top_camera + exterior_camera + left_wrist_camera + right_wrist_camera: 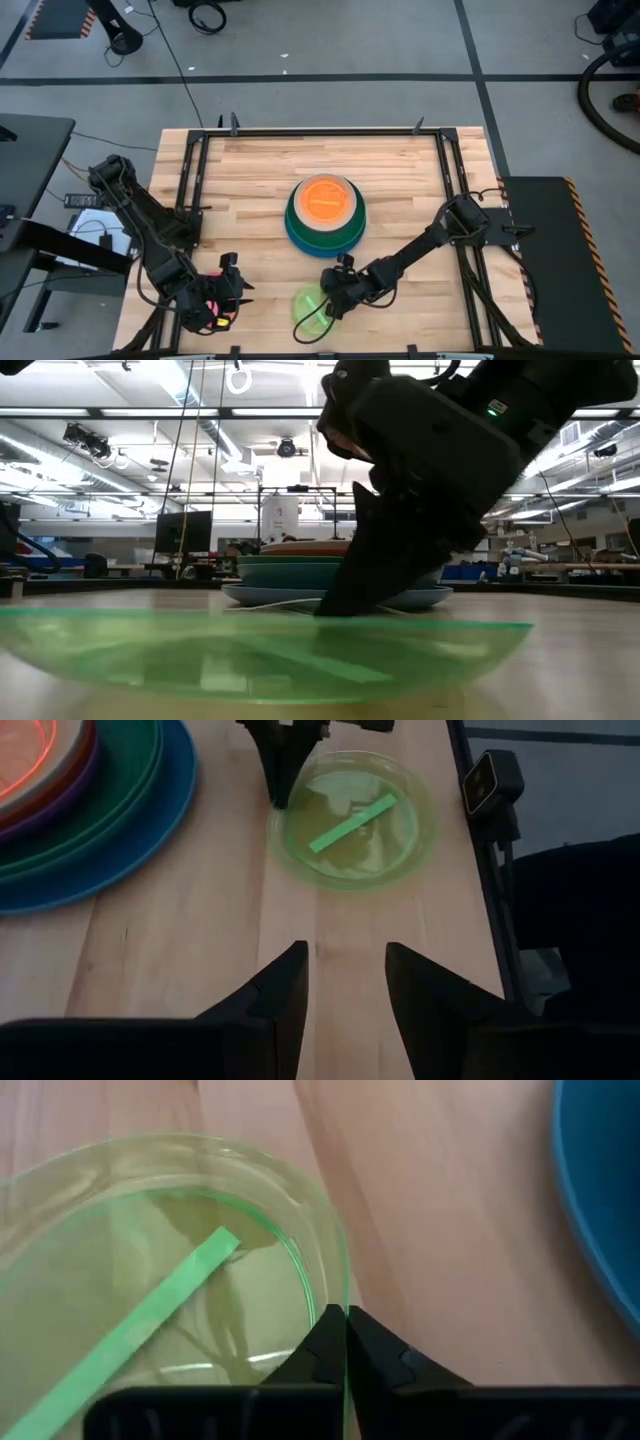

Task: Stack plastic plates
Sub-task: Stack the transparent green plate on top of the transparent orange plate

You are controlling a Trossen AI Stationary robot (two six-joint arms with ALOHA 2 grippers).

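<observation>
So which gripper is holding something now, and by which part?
The right gripper pinches the lime plate by its rim. The left gripper is open and holds nothing.

Arms: two dark, near-black jointed arms of slim links and bulkier joint housings.
Left gripper (228,292): two black tapered fingers; pink and yellow-green spots of light at the wrist.
Right gripper (345,1330): two black wedge-shaped fingers with flat, matte faces.
Right wrist housing: blocky and black, with a small green light.

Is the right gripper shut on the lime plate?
Yes. The right gripper pinches the lime plate at its rim, fingers closed together.
</observation>
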